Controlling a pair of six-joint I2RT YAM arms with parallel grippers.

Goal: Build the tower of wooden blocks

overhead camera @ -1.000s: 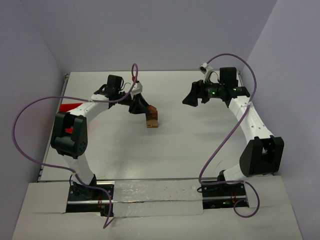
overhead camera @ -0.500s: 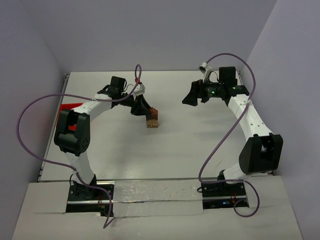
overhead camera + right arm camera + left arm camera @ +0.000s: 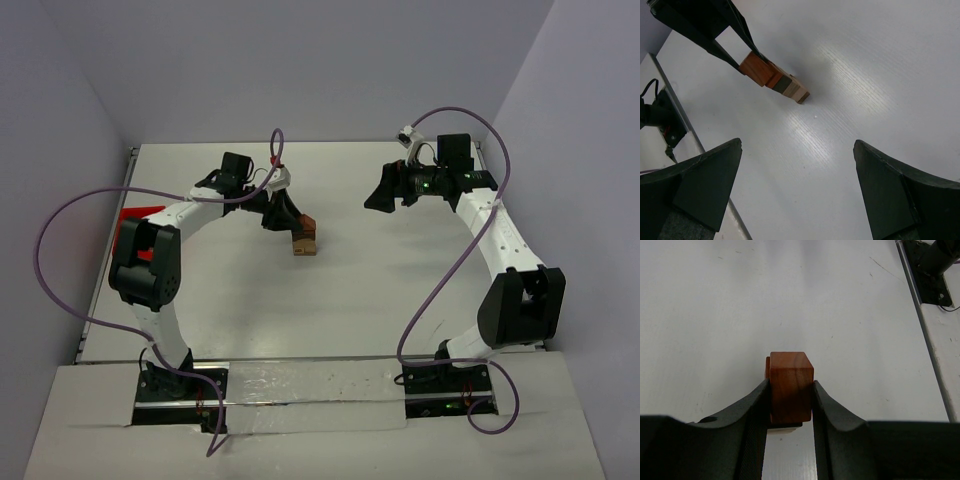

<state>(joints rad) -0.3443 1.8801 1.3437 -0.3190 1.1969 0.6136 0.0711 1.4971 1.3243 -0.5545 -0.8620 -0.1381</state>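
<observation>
The wood block tower stands mid-table, left of centre: a light tan block at the base, a dark brown one above it, reddish-brown on top. My left gripper is shut on the top reddish-brown block, which rests against the stack below; the left wrist view hides most of the lower blocks. My right gripper hangs wide open with nothing between its fingers, well to the right of the tower and facing it.
A red bin lies at the table's left edge, partly hidden by the left arm. Purple cables loop over both arms. The arm bases sit on a taped strip along the near edge.
The left arm shifted slightly towards the tower with the reddish-brown block in its grip, then held still. The right arm has not moved.
</observation>
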